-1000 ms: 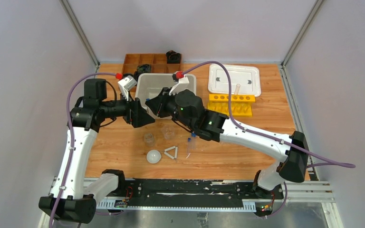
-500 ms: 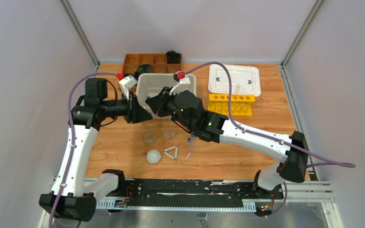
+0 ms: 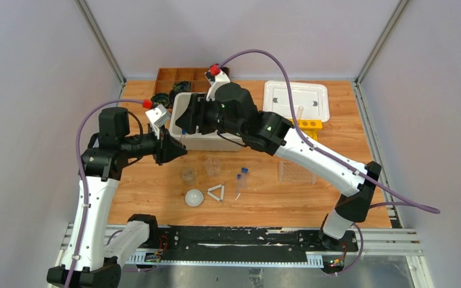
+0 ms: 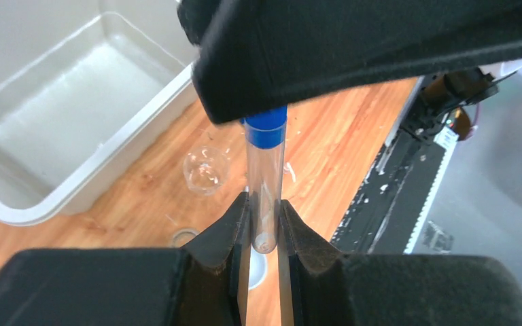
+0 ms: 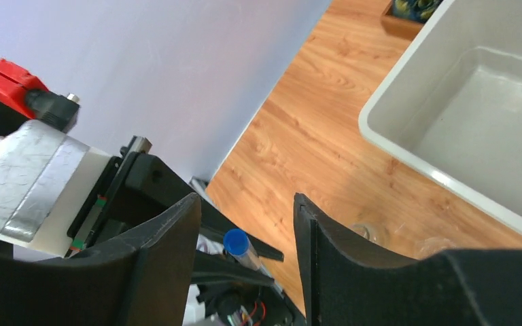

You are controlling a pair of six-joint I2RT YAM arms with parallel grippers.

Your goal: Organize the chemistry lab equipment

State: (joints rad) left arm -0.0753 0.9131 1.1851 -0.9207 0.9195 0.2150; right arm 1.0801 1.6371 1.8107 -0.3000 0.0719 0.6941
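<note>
Clamping a blue-capped tube [image 4: 265, 187] near its rounded end, the left gripper [image 4: 264, 227] faces the right gripper [image 5: 245, 207] — spread wide, hiding the cap's top.

Wooden tray [image 3: 169, 75] — grey bin [image 3: 204, 143]

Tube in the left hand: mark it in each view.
Top external: too small to tell, at the left hand, left of centre.
Left wrist: tube at centre, pinched in the hand.
Right wrist: bottom, left of centre, cap up.
Shared landmark: bin.
</note>
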